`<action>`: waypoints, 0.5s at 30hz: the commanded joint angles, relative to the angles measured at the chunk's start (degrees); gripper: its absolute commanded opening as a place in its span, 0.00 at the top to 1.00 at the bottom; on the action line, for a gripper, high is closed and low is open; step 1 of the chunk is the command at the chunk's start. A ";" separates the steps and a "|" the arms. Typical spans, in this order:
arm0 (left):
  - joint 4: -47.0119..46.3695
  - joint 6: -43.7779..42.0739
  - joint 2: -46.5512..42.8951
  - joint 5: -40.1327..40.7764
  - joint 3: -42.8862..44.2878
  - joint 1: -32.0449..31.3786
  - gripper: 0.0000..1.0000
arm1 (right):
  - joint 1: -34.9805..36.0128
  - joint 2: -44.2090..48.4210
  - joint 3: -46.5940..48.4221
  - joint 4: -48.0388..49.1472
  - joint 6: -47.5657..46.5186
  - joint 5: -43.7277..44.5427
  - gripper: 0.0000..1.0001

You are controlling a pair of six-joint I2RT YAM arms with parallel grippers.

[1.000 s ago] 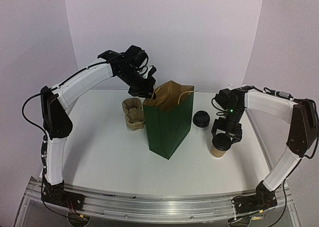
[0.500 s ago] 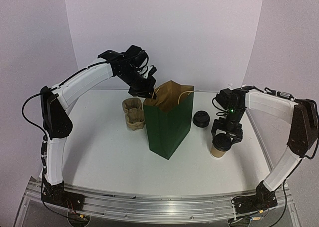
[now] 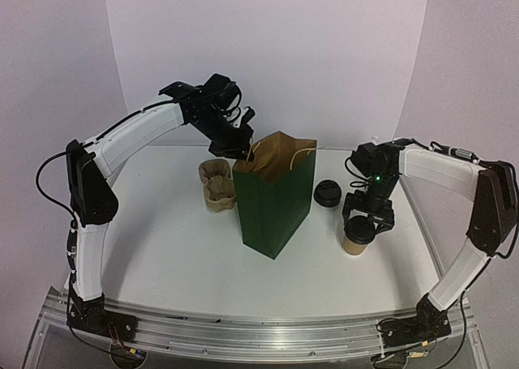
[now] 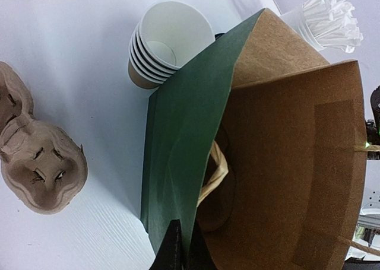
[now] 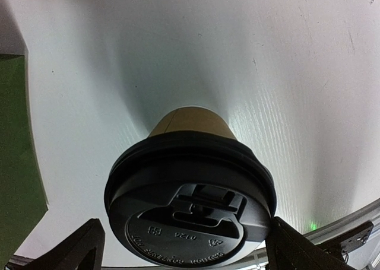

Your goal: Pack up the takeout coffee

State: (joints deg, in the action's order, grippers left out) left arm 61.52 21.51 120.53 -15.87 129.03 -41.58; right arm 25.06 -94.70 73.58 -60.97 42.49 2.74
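A white worktop (image 3: pixel 178 247) carries a tall green paper bag (image 3: pixel 276 207), its rim clenched by the left end effector (image 4: pixel 181 249). Right of the bag, the right end effector (image 3: pixel 369 220), released, straddles the upright brown kraft paper cup with black domed lid (image 5: pixel 190 193).

White-shelled left arm (image 3: pixel 136 135), matching right arm (image 3: pixel 442 173), black joints, black cables, green light (image 3: pixel 377 177)

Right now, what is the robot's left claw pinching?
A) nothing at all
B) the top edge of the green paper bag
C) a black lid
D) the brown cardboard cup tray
B: in the left wrist view the left gripper has its dark fingers closed on the top edge of the green paper bag, and the overhead view shows it right at the bag's mouth.
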 commanded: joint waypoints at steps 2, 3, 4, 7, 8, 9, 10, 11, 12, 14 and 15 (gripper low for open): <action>-0.27 -1.20 1.38 0.35 2.96 -0.17 1.00 | -0.03 0.76 3.37 -1.60 -1.59 -0.21 0.06; -0.17 -1.20 1.57 0.31 3.20 -0.17 1.00 | -0.03 0.50 3.38 -1.67 -1.63 -0.21 0.06; -0.06 -1.22 1.71 0.31 3.42 -0.17 1.00 | -0.03 0.33 3.30 -1.77 -1.58 -0.14 0.07; 0.05 -1.23 1.81 0.38 3.68 -0.17 1.00 | -0.02 0.21 2.93 -1.89 -1.41 0.23 0.09; 0.01 -1.25 1.81 0.40 3.68 -0.17 1.00 | -0.04 0.21 2.83 -1.91 -1.41 0.34 0.10; 0.03 -1.23 1.82 0.40 3.68 -0.17 1.00 | -0.08 0.18 2.68 -1.95 -1.44 0.38 0.11; 0.03 -1.21 1.82 0.40 3.72 -0.17 1.00 | -0.09 0.13 2.58 -1.98 -1.50 0.34 0.12; 0.03 -1.23 1.85 0.37 3.76 -0.17 1.00 | -0.08 0.07 2.43 -2.03 -1.56 0.28 0.12; 0.05 -1.25 1.90 0.32 3.77 -0.17 1.00 | -0.06 -0.03 2.20 -2.09 -1.61 0.18 0.13; 0.07 -1.23 1.98 0.27 3.96 -0.17 1.00 | -0.06 -0.26 1.82 -2.10 -1.71 -0.06 0.13; 0.11 -1.28 2.00 0.24 4.04 -0.17 1.00 | -0.07 -0.25 1.61 -2.05 -1.75 -0.16 0.13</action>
State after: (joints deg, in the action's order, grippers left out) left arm 61.54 21.01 121.60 -15.88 130.50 -41.58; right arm 25.06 -94.72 75.28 -61.68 41.29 2.80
